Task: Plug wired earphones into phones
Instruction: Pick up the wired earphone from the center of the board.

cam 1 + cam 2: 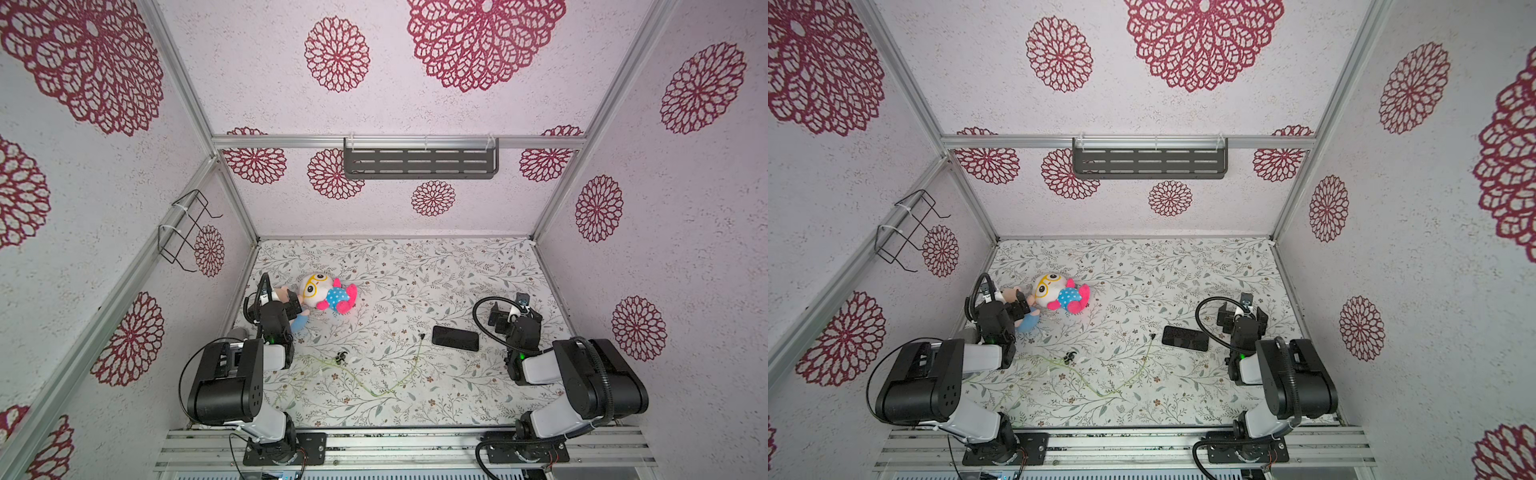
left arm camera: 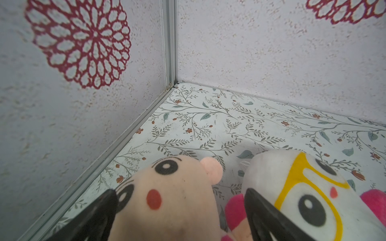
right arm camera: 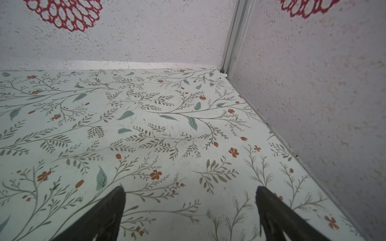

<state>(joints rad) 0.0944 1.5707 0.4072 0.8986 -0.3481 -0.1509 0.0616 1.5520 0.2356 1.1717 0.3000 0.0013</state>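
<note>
The phone (image 1: pixel 455 338) (image 1: pixel 1185 338) is seen lying flat, dark face up, on the floral surface (image 1: pixel 415 282), on the robot's right side and just beside the right arm. The wired earphones (image 1: pixel 372 392) (image 1: pixel 1105 394) are laid loose across the middle of the surface. Their pale cable is curved from the earbuds (image 1: pixel 341 356) round to the small black plug (image 1: pixel 422 336) (image 1: pixel 1153 336). The plug is found near the phone's left end but apart from it, and is not inserted. The left end effector (image 2: pixel 180 192) is spread wide at the far left. Its fingers (image 2: pixel 100 217) are set on either side of the head of a peach-faced plush toy (image 2: pixel 177 198), which is not clamped. A white-faced plush toy (image 1: pixel 322 291) with yellow glasses is lying against it. The right end effector (image 3: pixel 190 187) is likewise held fully apart over bare surface beyond the phone, and nothing is gripped between its jaws.
</note>
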